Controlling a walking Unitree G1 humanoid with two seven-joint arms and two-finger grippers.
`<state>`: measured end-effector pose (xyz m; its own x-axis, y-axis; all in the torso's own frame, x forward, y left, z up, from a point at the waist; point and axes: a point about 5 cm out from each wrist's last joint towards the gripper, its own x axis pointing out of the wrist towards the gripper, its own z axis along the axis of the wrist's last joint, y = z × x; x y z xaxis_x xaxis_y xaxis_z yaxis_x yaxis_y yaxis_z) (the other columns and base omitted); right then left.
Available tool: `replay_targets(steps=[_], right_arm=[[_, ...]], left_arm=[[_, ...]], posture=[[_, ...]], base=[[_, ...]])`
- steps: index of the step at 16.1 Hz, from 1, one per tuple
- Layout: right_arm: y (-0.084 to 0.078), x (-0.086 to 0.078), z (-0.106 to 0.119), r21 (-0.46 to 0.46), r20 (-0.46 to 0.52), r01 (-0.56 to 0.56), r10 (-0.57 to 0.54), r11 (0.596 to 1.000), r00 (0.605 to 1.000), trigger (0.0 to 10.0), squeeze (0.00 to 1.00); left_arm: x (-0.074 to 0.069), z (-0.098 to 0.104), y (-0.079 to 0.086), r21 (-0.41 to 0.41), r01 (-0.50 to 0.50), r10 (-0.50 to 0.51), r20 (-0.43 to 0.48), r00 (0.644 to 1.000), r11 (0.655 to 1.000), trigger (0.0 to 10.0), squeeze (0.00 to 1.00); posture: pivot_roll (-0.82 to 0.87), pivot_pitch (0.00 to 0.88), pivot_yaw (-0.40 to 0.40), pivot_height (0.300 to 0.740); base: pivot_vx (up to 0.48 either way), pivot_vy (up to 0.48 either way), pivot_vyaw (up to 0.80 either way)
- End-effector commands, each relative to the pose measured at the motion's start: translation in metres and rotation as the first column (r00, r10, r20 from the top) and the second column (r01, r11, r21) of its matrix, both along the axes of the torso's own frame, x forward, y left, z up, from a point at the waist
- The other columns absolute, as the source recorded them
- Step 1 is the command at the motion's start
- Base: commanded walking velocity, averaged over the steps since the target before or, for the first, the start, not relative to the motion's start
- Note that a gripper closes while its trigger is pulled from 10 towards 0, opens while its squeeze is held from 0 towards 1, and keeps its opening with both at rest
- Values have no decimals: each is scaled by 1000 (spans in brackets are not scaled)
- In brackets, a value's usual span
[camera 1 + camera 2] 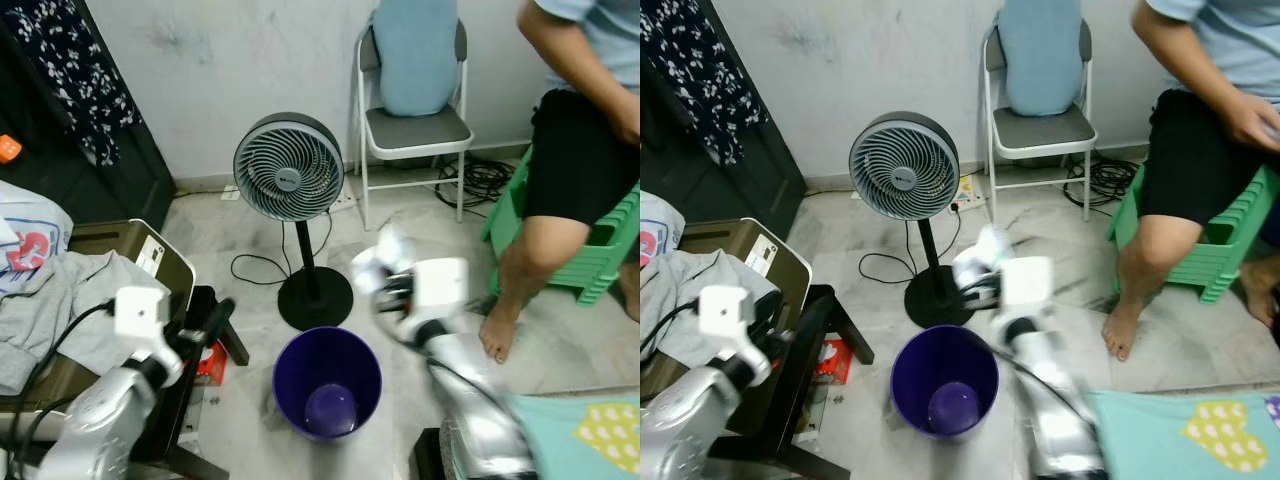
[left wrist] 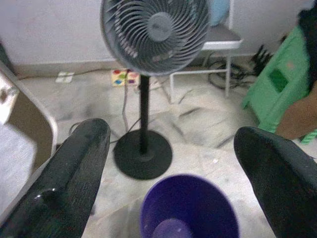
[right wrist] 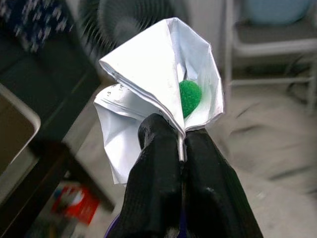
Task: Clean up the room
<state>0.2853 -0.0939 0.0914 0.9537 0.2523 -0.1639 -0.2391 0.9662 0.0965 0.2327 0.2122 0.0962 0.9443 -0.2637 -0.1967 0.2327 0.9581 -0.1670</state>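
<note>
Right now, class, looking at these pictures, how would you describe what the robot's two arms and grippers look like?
Both arms are shiny silver metal with rounded casings. The left arm carries a white boxy block at its wrist, and black cables loop beside it. The right arm has a matching white block. The left gripper and the right gripper each have two long, glossy black fingers with rounded tips.

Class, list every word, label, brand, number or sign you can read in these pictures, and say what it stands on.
No text can be read with certainty.
Fan: small badge on the hub, too small to read.
Crumpled white paper held in the right gripper: faint print, blurred.
White label on the brown case: too small.
Red packet on the floor: print blurred.
White shirt: large red print, partly hidden, unreadable.
</note>
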Motion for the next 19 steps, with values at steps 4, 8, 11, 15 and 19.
replay_targets(steps=[4,8,11,15,19], right_arm=[[38,24,-29,-57,-114,-19,13,998,993,10000,0],[42,33,-46,-119,-191,43,-65,992,979,10000,0],[45,25,-61,-146,-239,17,-52,989,970,10000,0],[37,20,-77,-196,-311,2,-64,981,948,10000,0],[32,20,-81,-250,-324,-7,-77,968,943,10000,0]], left_arm=[[-20,1,14,48,13,-11,-35,999,999,10000,0],[-40,-2,26,94,-6,13,-71,997,996,10000,0],[-46,-2,35,18,-1,3,-99,995,1000,10000,0],[-51,11,0,-61,203,-208,-108,972,977,10000,0],[-66,18,-16,-76,282,-289,-122,949,956,10000,0]], posture=[[-50,169,128,740],[-14,203,132,740],[-18,220,125,740],[-2,242,124,740],[30,265,124,740]], base=[[0,0,0],[0,0,0],[0,0,0],[0,0,0],[0,0,0]])
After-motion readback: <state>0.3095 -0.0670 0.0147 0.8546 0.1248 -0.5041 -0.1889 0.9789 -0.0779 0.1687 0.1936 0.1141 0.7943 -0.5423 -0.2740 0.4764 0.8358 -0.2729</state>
